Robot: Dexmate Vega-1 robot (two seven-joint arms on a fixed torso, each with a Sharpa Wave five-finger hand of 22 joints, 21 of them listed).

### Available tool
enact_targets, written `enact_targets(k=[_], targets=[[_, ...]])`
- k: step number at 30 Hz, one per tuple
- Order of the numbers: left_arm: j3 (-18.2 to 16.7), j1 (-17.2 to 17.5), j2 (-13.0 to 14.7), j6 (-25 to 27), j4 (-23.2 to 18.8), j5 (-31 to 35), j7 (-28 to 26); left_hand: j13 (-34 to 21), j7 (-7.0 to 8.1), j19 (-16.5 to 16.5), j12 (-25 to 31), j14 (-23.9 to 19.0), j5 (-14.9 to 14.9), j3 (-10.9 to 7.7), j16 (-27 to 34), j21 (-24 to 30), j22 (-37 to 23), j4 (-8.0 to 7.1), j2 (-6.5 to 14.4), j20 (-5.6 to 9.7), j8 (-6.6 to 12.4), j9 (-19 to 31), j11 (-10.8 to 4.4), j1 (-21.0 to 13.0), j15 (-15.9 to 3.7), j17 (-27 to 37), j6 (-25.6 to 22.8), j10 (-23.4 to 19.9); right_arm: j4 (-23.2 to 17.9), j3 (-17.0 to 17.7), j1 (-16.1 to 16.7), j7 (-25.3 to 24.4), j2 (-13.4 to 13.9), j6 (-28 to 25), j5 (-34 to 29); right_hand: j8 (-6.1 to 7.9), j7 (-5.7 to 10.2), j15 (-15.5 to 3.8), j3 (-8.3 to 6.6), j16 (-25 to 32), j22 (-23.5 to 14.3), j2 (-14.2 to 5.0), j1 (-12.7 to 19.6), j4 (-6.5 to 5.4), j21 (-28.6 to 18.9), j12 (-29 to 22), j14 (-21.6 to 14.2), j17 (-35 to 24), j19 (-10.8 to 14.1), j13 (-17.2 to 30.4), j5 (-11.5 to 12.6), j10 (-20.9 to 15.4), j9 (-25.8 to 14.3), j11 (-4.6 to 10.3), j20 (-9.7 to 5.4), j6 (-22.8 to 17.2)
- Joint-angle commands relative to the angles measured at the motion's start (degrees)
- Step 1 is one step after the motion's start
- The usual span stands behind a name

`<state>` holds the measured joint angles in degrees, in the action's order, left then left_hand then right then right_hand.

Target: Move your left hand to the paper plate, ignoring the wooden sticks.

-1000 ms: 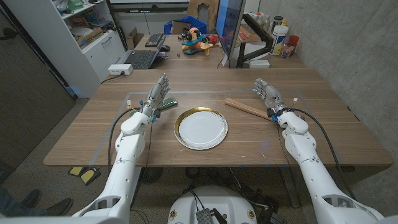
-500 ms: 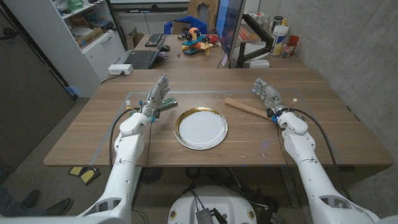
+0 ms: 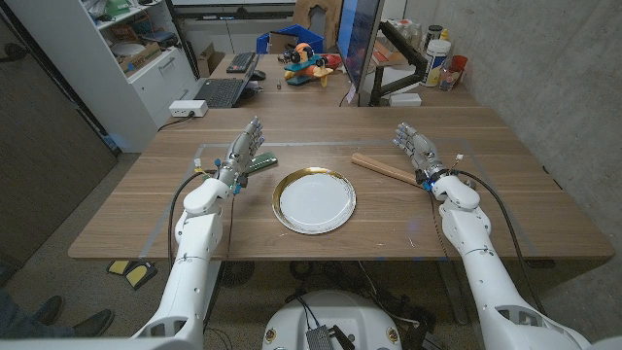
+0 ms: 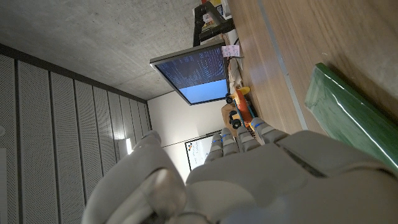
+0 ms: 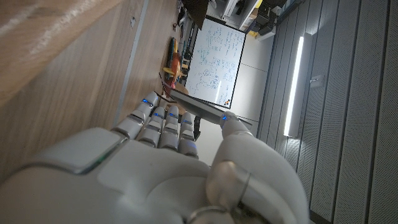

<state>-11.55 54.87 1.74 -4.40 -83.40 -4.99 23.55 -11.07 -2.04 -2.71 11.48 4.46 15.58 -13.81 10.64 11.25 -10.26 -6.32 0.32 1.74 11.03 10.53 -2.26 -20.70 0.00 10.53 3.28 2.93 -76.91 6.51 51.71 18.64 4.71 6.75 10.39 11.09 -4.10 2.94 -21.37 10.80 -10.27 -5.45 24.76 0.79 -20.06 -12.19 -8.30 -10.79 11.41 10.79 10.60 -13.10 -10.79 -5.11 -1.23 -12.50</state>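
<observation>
White paper plate (image 3: 314,201) at frame centre; left hand (image 3: 243,153) left of it, released, fingers apart, holding nothing.

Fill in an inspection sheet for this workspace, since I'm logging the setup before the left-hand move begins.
Surface: wooden table, tape lines marked on it.
Job's things: paper plate with gold rim, mid-table, untouched; wooden sticks lie to its right.
Clutter: green flat item beside the left hand.
Hands: left hand left of the plate, fingers apart, holding nothing; right hand by the sticks, also holding nothing.
Cables: black cables run along both forearms.
Surroundings: laptop, toy, monitor on the desk behind; shelving at left; concrete wall at right.
</observation>
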Motion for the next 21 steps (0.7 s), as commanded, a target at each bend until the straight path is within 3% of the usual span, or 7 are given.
enact_targets(k=[1, 21], targets=[[0.1, 2.4, 0.5, -1.1, -2.6, -0.9, 0.9, -0.1, 0.39, -0.5, 0.3, 0.3, 0.4, -0.01, 0.2, 0.1, -0.1, 0.07, 0.2, 0.07, 0.26, 0.2, -0.09, -0.4, -0.11, 0.2, 0.4, 0.4, 0.2, 0.1, 0.0, 0.2, -0.6, 0.1, -0.5, 0.33, 0.05, 0.00, -0.05, 0.3, -0.1, -0.24, -0.2, 0.31, 0.1, -0.4, -0.7, -0.1, 0.4, 0.1, 0.4, -0.7, -0.1, -0.11, -0.04, -0.6], [2.2, 7.3, 3.2, -4.6, -7.8, 0.2, 0.5, -0.1, 0.54, -0.8, 0.4, 0.1, 0.5, -0.01, 0.2, 0.1, -0.1, 0.30, 0.5, -1.01, 0.35, 0.2, -0.04, -0.8, -0.13, 0.2, 0.1, 0.4, -1.3, -0.1, 0.9, -0.4, -1.3, -0.4, -1.1, 0.31, 0.13, 0.01, -0.06, 0.3, -0.1, -0.26, -0.4, 0.50, 0.3, -0.3, -0.9, -0.1, 0.5, 0.1, 0.4, -0.6, -0.1, -0.14, -0.03, -0.7]])
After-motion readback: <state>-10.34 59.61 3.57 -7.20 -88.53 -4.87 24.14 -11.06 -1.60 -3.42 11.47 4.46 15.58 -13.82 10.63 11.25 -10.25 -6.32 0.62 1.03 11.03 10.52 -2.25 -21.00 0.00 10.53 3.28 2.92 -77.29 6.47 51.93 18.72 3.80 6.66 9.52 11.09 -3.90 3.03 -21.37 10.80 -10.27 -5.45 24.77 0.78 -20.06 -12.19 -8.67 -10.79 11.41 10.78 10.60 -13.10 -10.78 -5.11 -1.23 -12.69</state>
